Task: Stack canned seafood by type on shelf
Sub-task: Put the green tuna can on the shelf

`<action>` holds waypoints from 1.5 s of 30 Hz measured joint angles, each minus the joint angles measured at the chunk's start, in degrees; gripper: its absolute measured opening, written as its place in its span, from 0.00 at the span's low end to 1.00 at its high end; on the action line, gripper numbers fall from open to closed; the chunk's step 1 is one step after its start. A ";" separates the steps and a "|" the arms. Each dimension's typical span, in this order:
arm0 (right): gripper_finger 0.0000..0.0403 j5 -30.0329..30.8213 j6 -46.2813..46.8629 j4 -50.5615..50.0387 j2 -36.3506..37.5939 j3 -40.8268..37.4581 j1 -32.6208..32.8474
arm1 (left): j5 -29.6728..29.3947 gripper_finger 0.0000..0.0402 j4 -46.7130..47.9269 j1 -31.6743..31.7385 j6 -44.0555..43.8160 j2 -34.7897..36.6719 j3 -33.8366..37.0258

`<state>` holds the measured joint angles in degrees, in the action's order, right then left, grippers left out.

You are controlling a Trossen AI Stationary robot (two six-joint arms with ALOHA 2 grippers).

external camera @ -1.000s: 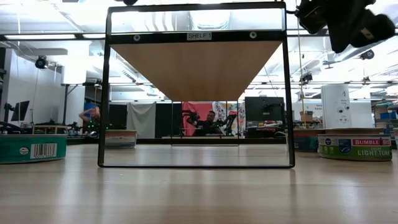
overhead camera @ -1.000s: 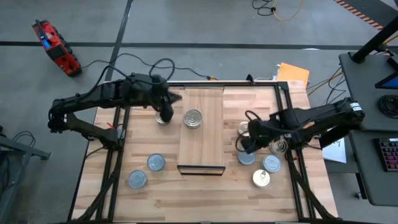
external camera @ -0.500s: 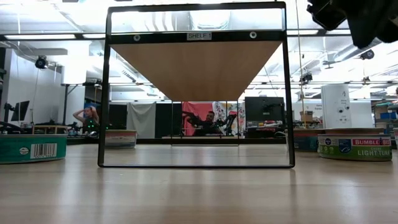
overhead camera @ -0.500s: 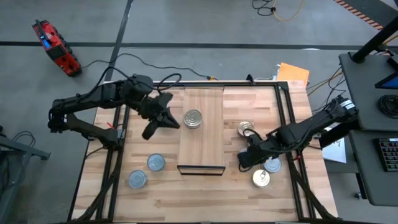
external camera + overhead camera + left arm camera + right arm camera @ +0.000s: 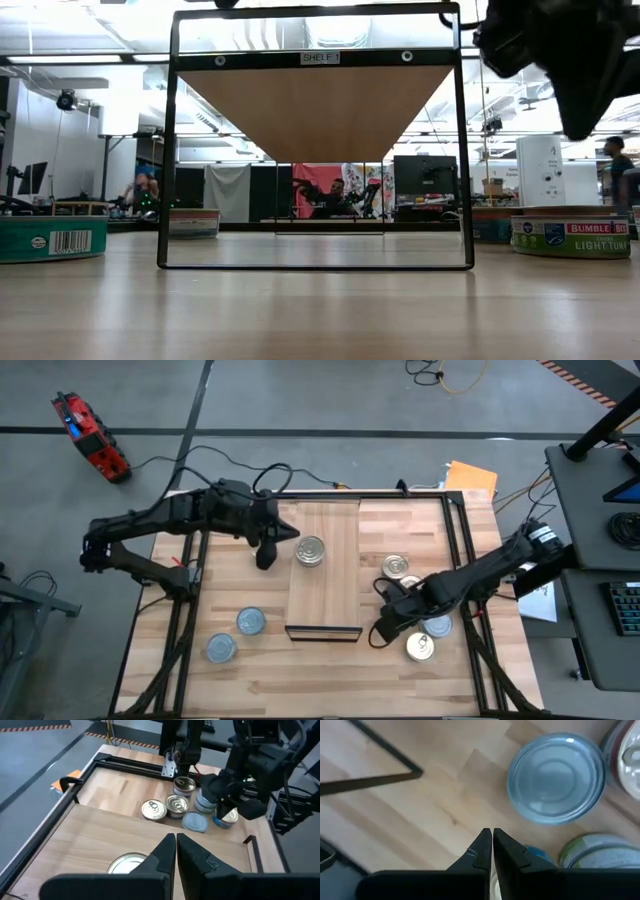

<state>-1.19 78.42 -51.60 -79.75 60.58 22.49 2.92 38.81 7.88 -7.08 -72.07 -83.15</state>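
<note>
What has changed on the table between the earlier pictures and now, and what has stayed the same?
The right gripper moved from the tins on the right toward the shelf's near corner, empty and shut. The left gripper swung out and came back beside the shelf, also shut. The tin on the shelf and the two tins at near left stayed put.

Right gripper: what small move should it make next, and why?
Probably open its fingers. The right gripper is shut and empty beside the shelf's front corner, with a blue-topped tin just ahead of it, and it cannot take that tin while closed. Only one tin sits on the shelf so far.
</note>
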 joint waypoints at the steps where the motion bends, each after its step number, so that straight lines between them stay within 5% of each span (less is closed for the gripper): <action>1: 0.02 0.69 -0.31 -0.01 -0.51 0.00 -0.33 | -0.12 0.00 -0.11 0.00 0.71 -0.26 0.00; 16: 0.04 5.17 -9.67 -0.43 -1.15 -0.13 -4.65 | -3.37 0.00 -0.26 0.20 -5.71 -1.03 -0.07; 45: 0.34 9.33 -13.94 -0.41 -1.02 -1.29 -4.47 | -11.56 0.00 -1.30 0.22 -5.85 -1.03 -0.10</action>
<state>8.14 64.48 -52.01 -80.77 59.29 18.02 -8.64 37.50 8.10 -12.93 -73.10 -83.26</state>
